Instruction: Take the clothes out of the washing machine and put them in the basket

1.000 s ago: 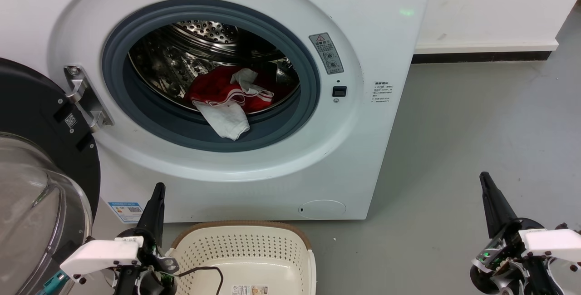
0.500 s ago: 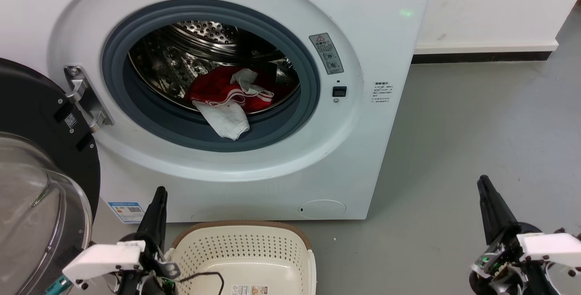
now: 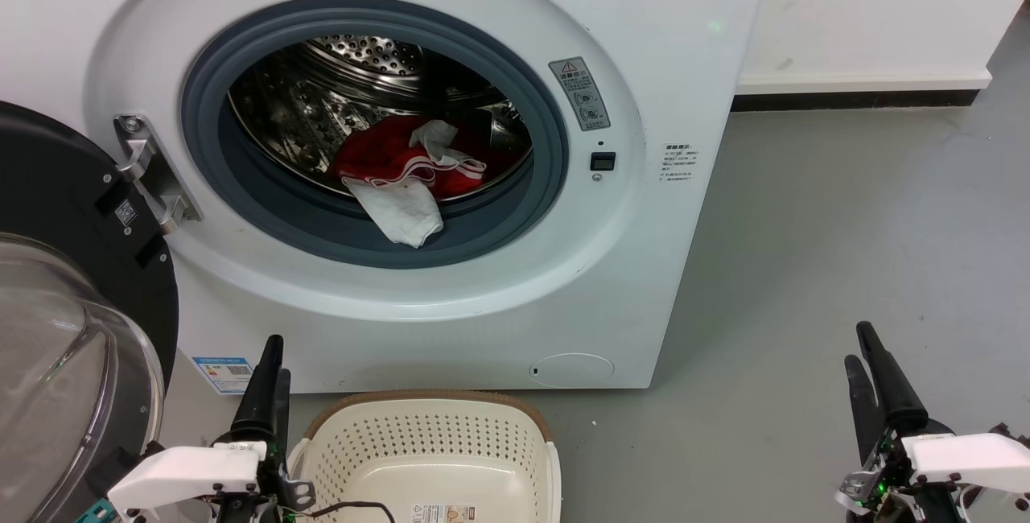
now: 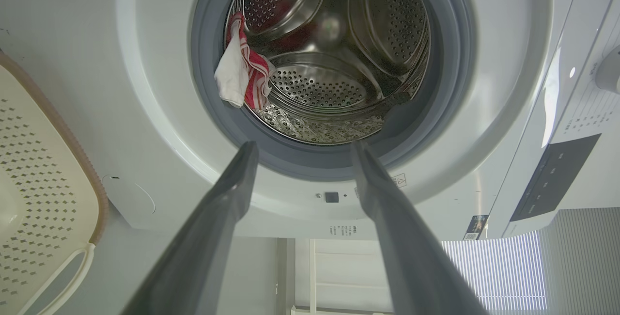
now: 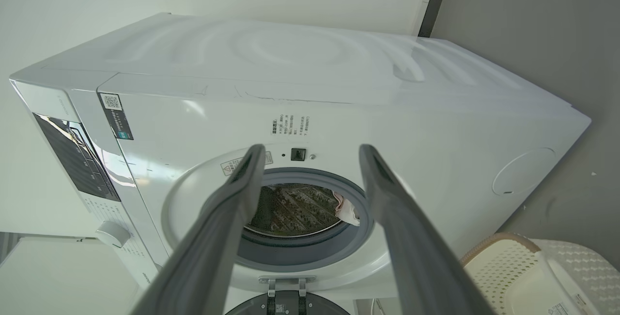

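Red clothes (image 3: 378, 154): drum (image 3: 354, 72) front, white cloth (image 3: 398, 213) draped over grey seal (image 3: 483, 227).
Left gripper (image 4: 304, 146): fingers spread, empty, beside basket (image 3: 434, 434).
Right gripper (image 5: 312, 148): spread, empty.
Risk: you could pinch seal with cloth.

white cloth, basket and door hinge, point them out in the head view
white cloth (image 3: 400, 216): head view, on its hanging lower part
basket (image 3: 434, 436): head view, on its perforated back wall
door hinge (image 3: 151, 173): head view, on the metal bracket
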